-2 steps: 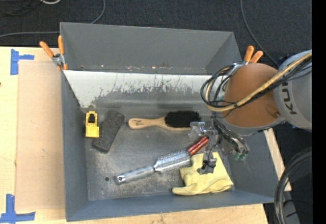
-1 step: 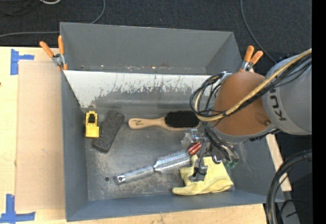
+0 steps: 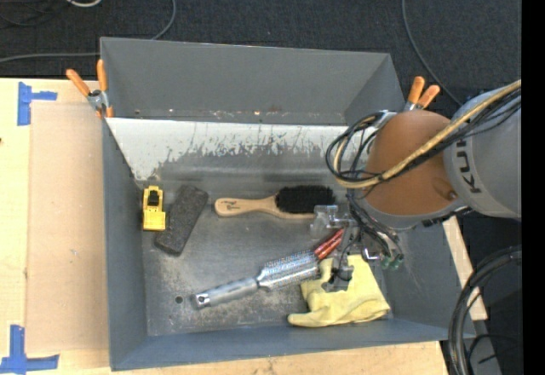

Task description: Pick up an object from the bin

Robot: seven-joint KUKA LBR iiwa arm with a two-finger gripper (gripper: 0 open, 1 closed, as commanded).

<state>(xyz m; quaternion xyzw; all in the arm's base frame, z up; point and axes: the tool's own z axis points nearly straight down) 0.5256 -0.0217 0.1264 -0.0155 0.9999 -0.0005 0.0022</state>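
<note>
Orange wrist cover (image 3: 409, 169) up top; tool (image 3: 341, 273) over yellow cloth (image 3: 358, 303), nr silver hairbrush (image 3: 255, 279); open/closed: can't tell.

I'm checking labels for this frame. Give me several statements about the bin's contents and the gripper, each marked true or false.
The yellow toy truck lies at the bin's left side. True.
The wooden-handled brush has white bristles. False: they are black.
The gripper is over the yellow cloth's edge, lower right. True.
The silver hairbrush stands upright against the back wall. False: it lies flat near the front.
The dark grey block lies on the cloth. False: it lies beside the truck.
</note>
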